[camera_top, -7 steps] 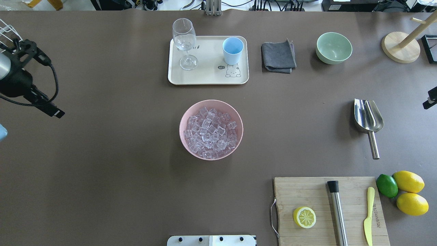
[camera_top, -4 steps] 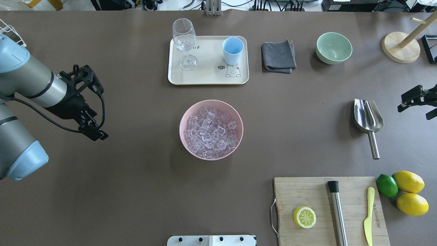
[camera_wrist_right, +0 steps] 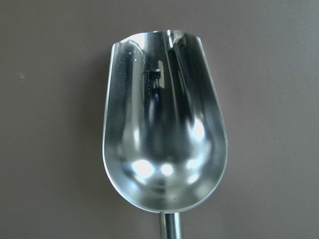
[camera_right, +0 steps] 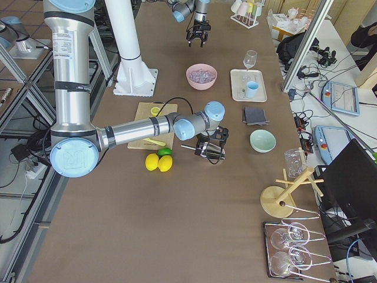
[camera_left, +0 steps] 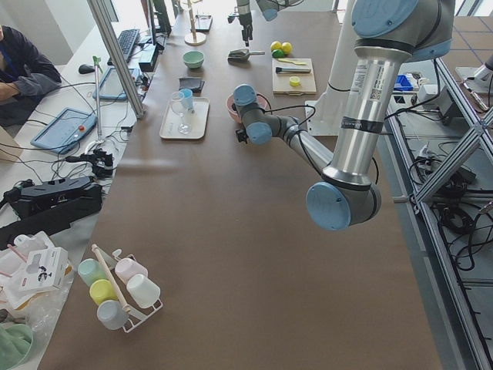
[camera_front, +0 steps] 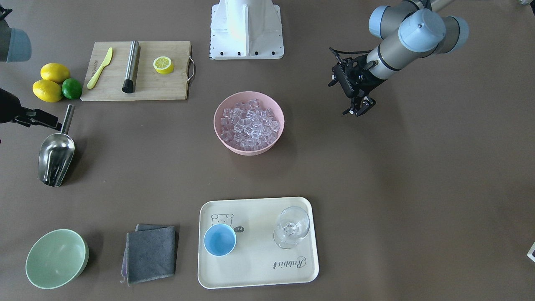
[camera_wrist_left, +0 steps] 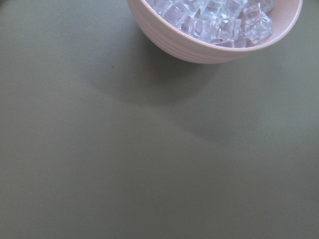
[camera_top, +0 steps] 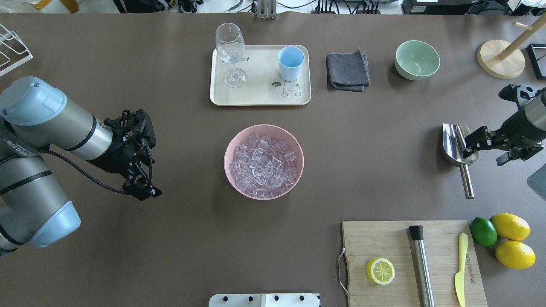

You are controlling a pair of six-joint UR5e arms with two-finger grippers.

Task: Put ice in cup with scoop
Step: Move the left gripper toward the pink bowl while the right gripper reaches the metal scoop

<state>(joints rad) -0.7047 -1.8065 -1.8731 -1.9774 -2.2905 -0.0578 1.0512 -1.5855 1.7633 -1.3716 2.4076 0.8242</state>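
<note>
The steel scoop (camera_top: 456,145) lies on the table at the right, trough toward the far side, handle toward me; it fills the right wrist view (camera_wrist_right: 164,134). My right gripper (camera_top: 487,149) is open and hovers over the trough's right edge, holding nothing. The ice (camera_top: 263,164) fills a pink bowl (camera_top: 226,160) at the table's middle. The light-blue cup (camera_top: 291,62) stands upright on a cream tray (camera_top: 256,96) behind the bowl. My left gripper (camera_top: 143,189) is open and empty, left of the bowl; its wrist view shows the bowl's wall (camera_wrist_left: 209,47).
A stemmed glass (camera_top: 230,47) stands on the tray. A grey cloth (camera_top: 347,70), a green bowl (camera_top: 417,59) and a wooden stand (camera_top: 501,57) are at the back right. A cutting board (camera_top: 384,243) with a lemon half, steel cylinder and knife lies front right, beside lemons and a lime.
My left arm has swung in from the left edge toward the pink bowl. My right gripper has come in from the right edge to over the scoop.
</note>
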